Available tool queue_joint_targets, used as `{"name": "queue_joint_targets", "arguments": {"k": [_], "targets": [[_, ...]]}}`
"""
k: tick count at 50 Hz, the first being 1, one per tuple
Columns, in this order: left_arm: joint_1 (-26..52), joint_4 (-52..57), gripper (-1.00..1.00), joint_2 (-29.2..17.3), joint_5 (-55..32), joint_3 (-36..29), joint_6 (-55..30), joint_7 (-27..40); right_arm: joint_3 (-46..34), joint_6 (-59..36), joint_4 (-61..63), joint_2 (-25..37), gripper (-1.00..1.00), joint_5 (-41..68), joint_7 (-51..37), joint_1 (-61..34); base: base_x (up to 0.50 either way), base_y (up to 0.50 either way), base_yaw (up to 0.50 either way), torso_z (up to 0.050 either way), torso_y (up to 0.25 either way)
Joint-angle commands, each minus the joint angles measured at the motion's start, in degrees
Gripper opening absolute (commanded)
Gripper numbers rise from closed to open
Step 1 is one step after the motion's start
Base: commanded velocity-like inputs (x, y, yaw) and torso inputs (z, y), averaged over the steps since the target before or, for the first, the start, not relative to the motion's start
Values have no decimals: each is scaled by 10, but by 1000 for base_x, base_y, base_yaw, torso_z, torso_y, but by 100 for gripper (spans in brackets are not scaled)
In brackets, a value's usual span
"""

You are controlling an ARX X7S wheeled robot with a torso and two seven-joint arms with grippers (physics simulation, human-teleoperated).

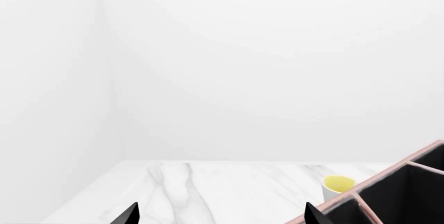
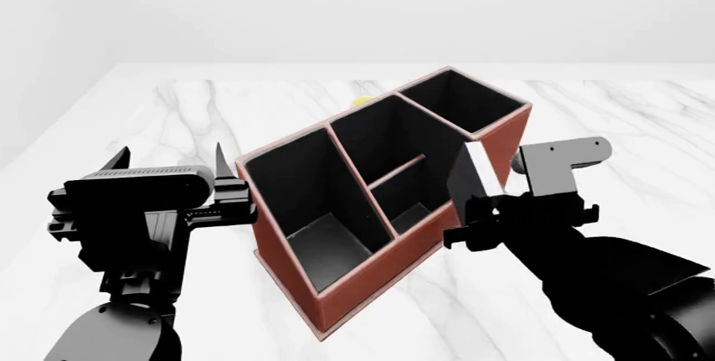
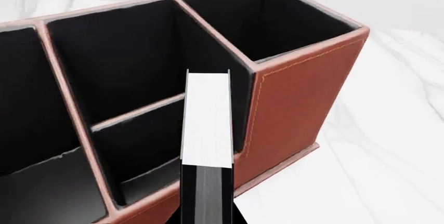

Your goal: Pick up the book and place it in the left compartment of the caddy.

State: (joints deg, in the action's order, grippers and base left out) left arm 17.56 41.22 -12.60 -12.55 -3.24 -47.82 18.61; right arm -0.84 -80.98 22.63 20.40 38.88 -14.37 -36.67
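The reddish-brown caddy (image 2: pixel 374 281) stands askew on the marble table, its black bays open upward. The left compartment (image 2: pixel 324 239) is the long bay at its left end and is empty. My right gripper (image 2: pixel 478 210) is shut on the black book (image 2: pixel 467 175) and holds it upright just above the caddy's near wall, by the small middle bays. In the right wrist view the book's white page edges (image 3: pixel 207 120) face the camera above my gripper (image 3: pixel 207 214), with the caddy (image 3: pixel 298 104) behind. My left gripper (image 2: pixel 170 160) is open and empty, just left of the caddy.
A small cup with a yellow inside (image 1: pixel 338 185) stands on the table beyond the caddy (image 1: pixel 406 182); a sliver of it shows in the head view (image 2: pixel 361 101). The white marble tabletop (image 2: pixel 167 118) runs to a plain white wall. My left gripper (image 1: pixel 220 216) points over the table.
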Motion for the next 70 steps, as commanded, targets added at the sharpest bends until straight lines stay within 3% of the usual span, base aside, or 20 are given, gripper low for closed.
{"name": "queue_joint_targets", "arguments": {"k": [1, 7, 11, 23, 41, 70], "targets": [[1, 2, 100, -2, -7, 6, -2, 2, -15, -89, 26, 47, -100, 341, -222, -129, 0, 0, 0, 0, 0], [2, 0, 100, -3, -9, 8, -2, 4, -86, -81, -57, 52, -100, 546, -384, -242, 0, 0, 0, 0, 0], [1, 1, 100, -4, -10, 7, -1, 5, -131, -71, -76, 37, -100, 576, -409, -277, 0, 0, 0, 0, 3], [4, -3, 100, -6, -15, 10, 0, 7, -217, -3, -152, -30, -100, 428, -219, -334, 0, 0, 0, 0, 1], [4, -3, 100, -9, -20, 8, 0, 12, -364, 170, -260, -53, -100, 213, -4, -328, 0, 0, 0, 0, 1], [4, -9, 100, -14, -27, 8, 6, 18, -459, 262, -393, -90, -100, 128, 92, -289, 0, 0, 0, 0, 1]]}}
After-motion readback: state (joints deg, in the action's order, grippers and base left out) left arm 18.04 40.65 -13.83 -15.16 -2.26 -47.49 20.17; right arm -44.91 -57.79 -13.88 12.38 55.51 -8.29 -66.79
